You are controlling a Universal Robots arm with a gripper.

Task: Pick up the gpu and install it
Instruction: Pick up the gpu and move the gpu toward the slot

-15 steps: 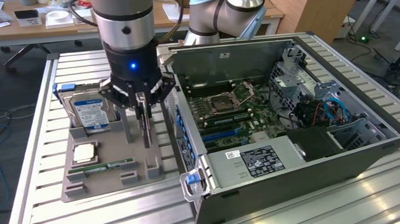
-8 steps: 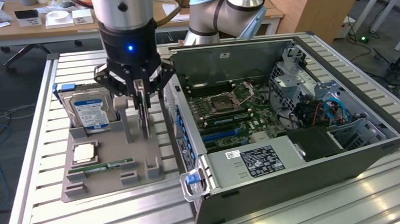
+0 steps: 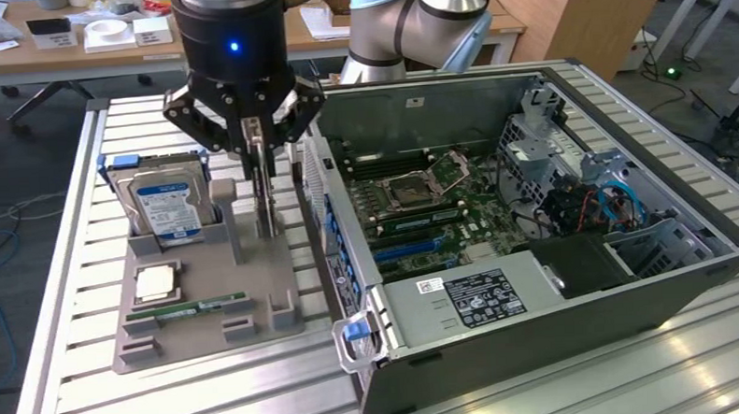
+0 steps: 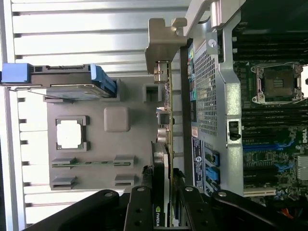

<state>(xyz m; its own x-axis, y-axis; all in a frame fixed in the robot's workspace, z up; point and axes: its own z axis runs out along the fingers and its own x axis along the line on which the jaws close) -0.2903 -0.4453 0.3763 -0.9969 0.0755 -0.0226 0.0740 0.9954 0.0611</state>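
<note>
Aluminium slats of the worktop (image 3: 166,403) lie nearest you in the exterior view, carrying a grey fixture tray (image 3: 207,340). On it, going back, are a green RAM stick (image 3: 187,310), a CPU (image 3: 157,282), then a hard drive (image 3: 164,211) standing on edge. At three o'clock of that drive your hand (image 3: 259,146) is clamped on the gpu (image 3: 265,202), which is held upright over the tray with its silvery bracket (image 4: 161,43) at the end away from the hand. The open computer case (image 3: 536,284) sits at three o'clock of the tray.
</note>
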